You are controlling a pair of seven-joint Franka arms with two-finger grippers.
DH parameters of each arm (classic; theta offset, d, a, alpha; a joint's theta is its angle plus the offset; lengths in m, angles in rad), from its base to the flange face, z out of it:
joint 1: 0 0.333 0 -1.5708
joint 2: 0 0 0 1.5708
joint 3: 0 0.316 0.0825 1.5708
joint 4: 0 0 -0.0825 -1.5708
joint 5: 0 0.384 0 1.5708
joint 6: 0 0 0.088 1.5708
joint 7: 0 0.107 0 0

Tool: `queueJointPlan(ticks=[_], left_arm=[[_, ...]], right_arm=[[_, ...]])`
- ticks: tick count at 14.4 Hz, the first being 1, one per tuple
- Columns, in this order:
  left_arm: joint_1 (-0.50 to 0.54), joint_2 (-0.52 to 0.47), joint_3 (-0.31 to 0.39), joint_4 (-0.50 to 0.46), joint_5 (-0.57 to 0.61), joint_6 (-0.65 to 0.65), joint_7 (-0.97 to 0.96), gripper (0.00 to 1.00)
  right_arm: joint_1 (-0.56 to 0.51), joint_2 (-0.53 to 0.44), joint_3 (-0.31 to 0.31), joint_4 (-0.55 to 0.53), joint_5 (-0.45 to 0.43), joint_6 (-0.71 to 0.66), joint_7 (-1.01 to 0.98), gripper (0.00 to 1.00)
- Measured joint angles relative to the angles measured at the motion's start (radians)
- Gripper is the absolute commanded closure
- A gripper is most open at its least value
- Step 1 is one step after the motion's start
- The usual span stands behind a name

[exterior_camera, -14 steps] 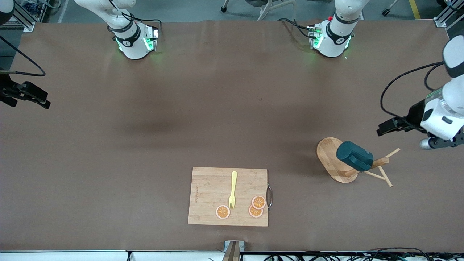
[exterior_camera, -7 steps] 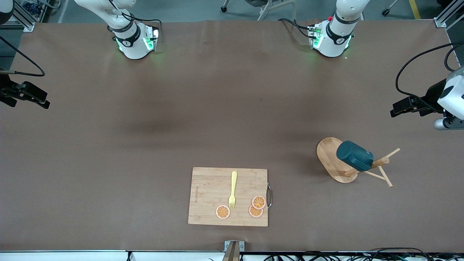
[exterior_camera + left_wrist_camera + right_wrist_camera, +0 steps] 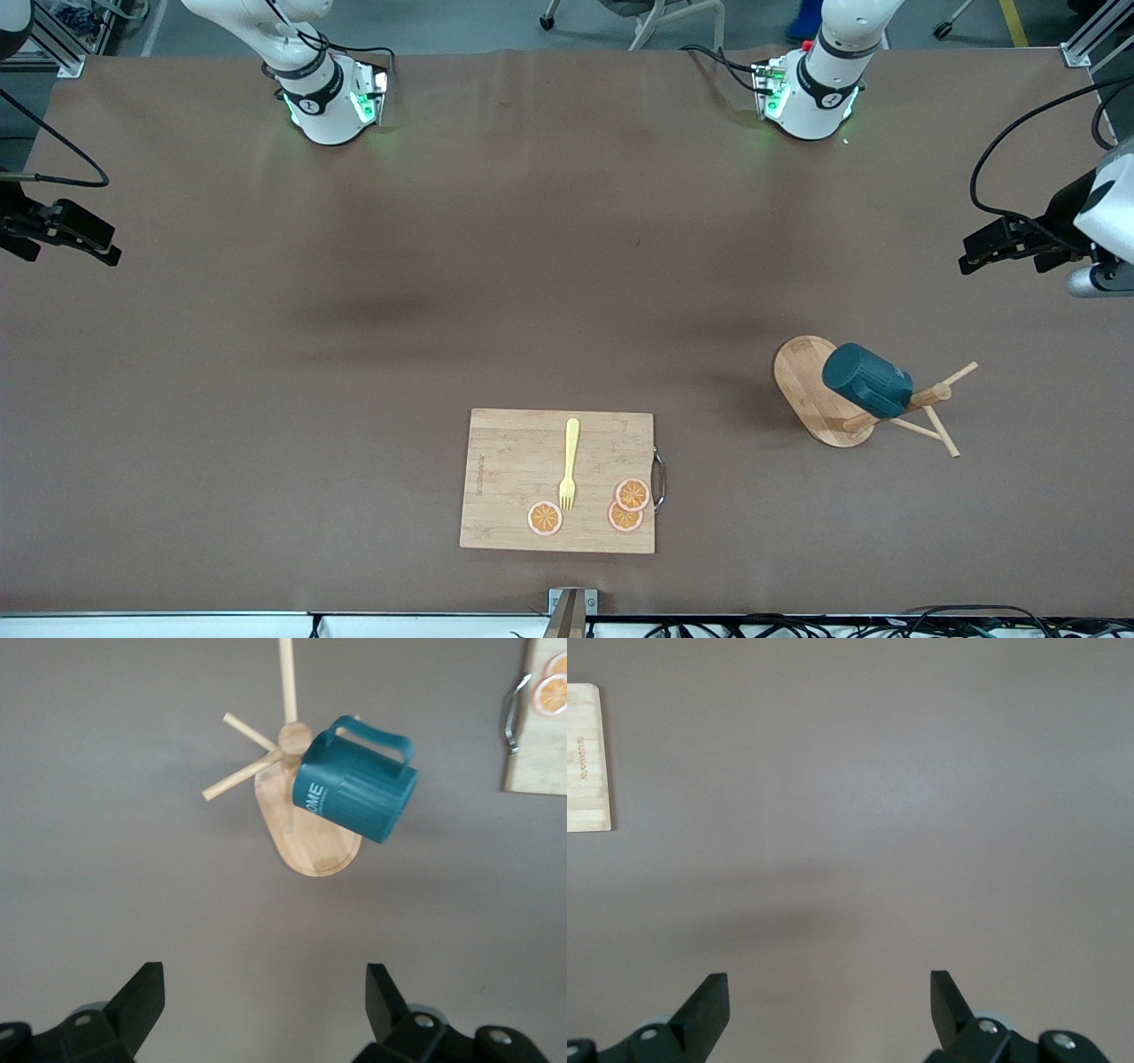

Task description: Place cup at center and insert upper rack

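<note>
At the right arm's end of the table the right gripper (image 3: 829, 1010) hangs over bare tabletop, jaws wide, holding nothing. The cutting board (image 3: 557, 481) bears small unreadable lettering. The cup (image 3: 356, 790), marked "OME", hangs on the upper rack (image 3: 306, 828); above it the left gripper (image 3: 266, 1010) gapes empty.
</note>
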Motion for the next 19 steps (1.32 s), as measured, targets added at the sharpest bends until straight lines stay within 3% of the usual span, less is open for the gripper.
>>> queueJointPlan(ticks=[2,3,7,10,15,19], left_arm=[[-0.043,-0.004,0.040,0.013,-0.011,0.000,0.003,0.00],[-0.105,-0.005,0.100,0.020,-0.012,0.000,0.003,0.00],[-0.462,-0.006,0.449,0.042,-0.016,0.000,0.003,0.00],[-0.634,-0.007,0.617,0.049,-0.035,0.000,0.003,0.00],[-0.780,-0.021,0.766,0.052,-0.061,0.000,0.003,0.00],[-0.809,-0.033,0.797,0.052,-0.067,0.000,0.003,0.00]], right_arm=[[0.000,0.000,-0.001,0.000,0.000,0.000,0.000,0.00],[0.000,0.000,-0.001,0.000,0.000,0.000,0.000,0.00],[0.000,0.000,-0.001,0.000,0.000,0.000,0.000,0.00],[0.000,0.000,-0.001,0.000,0.000,0.000,0.000,0.00],[-0.001,0.000,-0.003,0.000,0.000,0.000,0.000,0.00],[-0.001,0.000,-0.003,0.000,0.000,0.000,0.000,0.00]])
